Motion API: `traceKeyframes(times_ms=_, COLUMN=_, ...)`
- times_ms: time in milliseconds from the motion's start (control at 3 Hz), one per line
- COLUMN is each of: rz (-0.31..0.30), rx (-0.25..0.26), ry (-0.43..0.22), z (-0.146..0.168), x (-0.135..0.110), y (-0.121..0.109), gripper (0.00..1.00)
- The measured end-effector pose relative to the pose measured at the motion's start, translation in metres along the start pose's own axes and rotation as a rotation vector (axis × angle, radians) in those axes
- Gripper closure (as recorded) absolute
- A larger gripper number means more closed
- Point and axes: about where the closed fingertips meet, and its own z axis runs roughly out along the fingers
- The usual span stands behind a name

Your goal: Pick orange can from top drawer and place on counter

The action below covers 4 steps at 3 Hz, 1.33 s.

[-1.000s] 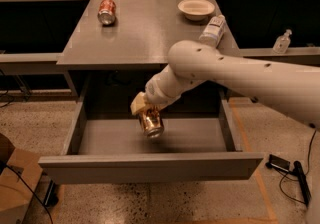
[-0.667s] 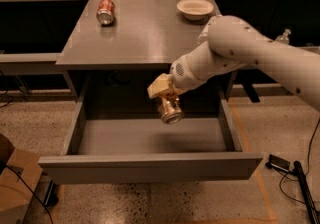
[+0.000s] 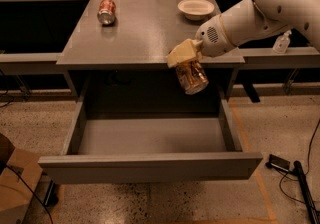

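The top drawer (image 3: 150, 167) is pulled all the way out toward the front. I can see its flat grey floor and its low side walls. The orange can (image 3: 192, 79) is not lying in the drawer. It is up in the air, over the back right part of the drawer.

My gripper (image 3: 186, 60) has the orange can. My pale fingers (image 3: 181, 53) are clamped on the top end of the can, and the can hangs just under them. It is tipped, with its shiny bottom end pointing down and a bit to the right. The can is right in front of the front edge of the counter (image 3: 145, 33), a little higher than the top. It is not touching the counter or the drawer.

My big white arm (image 3: 250, 15) reaches in from the right side.

On the counter there is a white bowl (image 3: 195, 8) near the back right. I cannot tell what is in the bowl. A red-and-white can (image 3: 106, 11) lies on its side near the back left, well apart from my gripper.

A small white bottle (image 3: 282, 43) stands off to the right, past my arm. A brown box (image 3: 15, 188) sits on the floor at the bottom left.
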Motion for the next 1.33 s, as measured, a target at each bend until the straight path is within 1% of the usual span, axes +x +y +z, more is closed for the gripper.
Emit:
traceKeyframes(times_ms=333, rz=0.033, rx=0.041, ry=-0.023, z=-0.002, x=-0.012, y=-0.007, gripper=1.00)
traceKeyframes(times_ms=667, rz=-0.002, rx=0.111, ry=-0.016, z=-0.010, x=-0.048, y=-0.013, gripper=1.00)
traceKeyframes(times_ms=1000, rz=-0.071, rx=0.169, ry=0.019, z=-0.002, x=-0.099, y=-0.018, gripper=1.00)
traceKeyframes(times_ms=1333, rz=-0.129, rx=0.178, ry=0.008, z=0.023, x=-0.146, y=-0.027, gripper=1.00)
